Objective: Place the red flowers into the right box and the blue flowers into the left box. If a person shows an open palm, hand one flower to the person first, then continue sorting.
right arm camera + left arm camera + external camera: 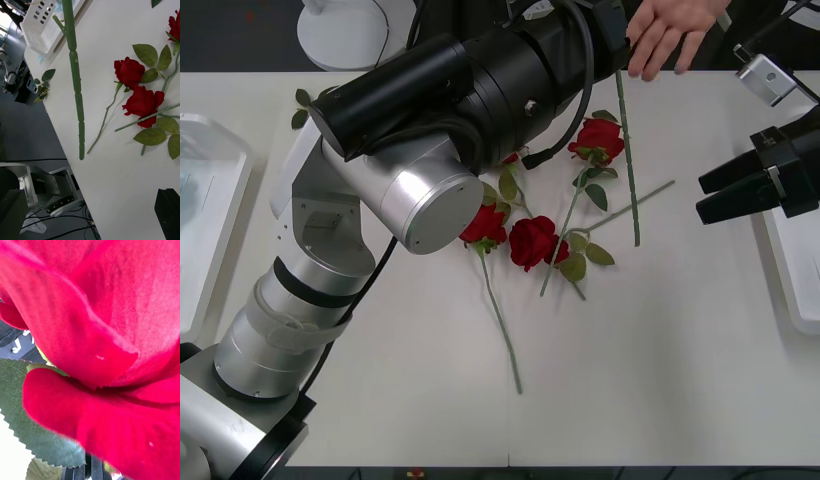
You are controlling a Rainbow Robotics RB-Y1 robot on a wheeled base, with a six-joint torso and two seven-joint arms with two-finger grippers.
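Looks like a robotics lab: plain white worktable (660,380), dark floor (26,131) strewn with cables (56,219), metal equipment (15,80) and a white machine base (350,35) nearby.

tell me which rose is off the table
The rose whose stem hangs from the left gripper at the far edge, by the person's hand. The other roses lie flat.

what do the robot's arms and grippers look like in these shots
The left arm is built from fat cylindrical segments: brushed silver near the base with black ring joints, then glossy black toward the wrist, with a black cable looping along it. The right gripper has two black, blunt, wedge-shaped fingers on a black housing, with a small silver-grey block mounted behind it. A black finger looks flat-sided and matte.
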